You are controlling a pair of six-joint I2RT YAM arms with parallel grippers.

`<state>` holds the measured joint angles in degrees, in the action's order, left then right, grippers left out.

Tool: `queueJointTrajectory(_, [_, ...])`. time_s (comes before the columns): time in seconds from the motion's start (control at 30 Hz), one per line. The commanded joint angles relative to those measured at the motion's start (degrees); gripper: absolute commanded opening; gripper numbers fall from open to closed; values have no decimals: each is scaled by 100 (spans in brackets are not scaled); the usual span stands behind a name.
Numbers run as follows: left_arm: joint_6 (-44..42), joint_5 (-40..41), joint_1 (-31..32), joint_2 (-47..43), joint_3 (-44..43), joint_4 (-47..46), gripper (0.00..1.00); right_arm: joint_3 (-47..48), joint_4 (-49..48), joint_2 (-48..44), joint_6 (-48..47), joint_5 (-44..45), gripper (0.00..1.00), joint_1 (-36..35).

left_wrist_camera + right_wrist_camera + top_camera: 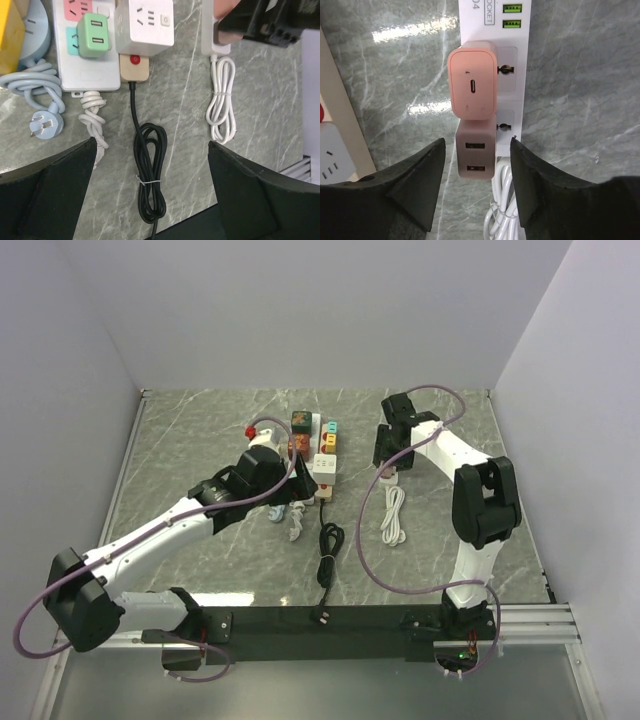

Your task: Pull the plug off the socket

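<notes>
In the right wrist view a white power strip holds a light pink USB-C plug and, just below it, a dusty pink plug with two USB ports. My right gripper is open, with one finger on each side of the dusty pink plug and not touching it. In the top view it hovers over that strip at the right of centre. My left gripper is open and empty above a coiled black cord; in the top view it sits beside the middle strips.
In the left wrist view, a white strip carries a green plug, and a white cube adapter sits on a beige strip with a red switch. A blue plug and a bundled white cord lie on the marble table. Colourful blocks stand behind.
</notes>
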<state>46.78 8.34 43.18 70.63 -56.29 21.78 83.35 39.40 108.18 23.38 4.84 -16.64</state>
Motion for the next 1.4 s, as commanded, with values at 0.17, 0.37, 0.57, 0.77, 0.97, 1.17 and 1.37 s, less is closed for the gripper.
queueJointTrajectory(0.17, [164, 318, 24, -401, 4, -34, 99, 67, -231, 327, 88, -27, 29, -14])
queueJointTrajectory(0.37, [208, 274, 15, -287, 39, -130, 100, -617, -397, -393, 211, -255, 0, -14])
queueJointTrajectory(0.57, [322, -69, 33, -15, 189, -630, 99, -2058, -1143, -1544, 431, -1527, 0, -14])
queueJointTrajectory(0.77, [393, -245, 190, 679, -65, -991, 100, -2938, -1479, -2459, 501, -2162, 0, -23])
queueJointTrajectory(0.97, [629, -227, 296, 1795, -671, -1237, 99, -3588, -1610, -3171, 615, -2567, 0, -14])
queueJointTrajectory(1.17, [841, -447, 323, 3052, -1523, -1466, 99, -4046, -1742, -3426, 589, -2760, 0, -32])
queueJointTrajectory(1.37, [1113, -772, 340, 4195, -2613, -1194, 99, -4257, -1857, -3549, 580, -2743, 0, -14])
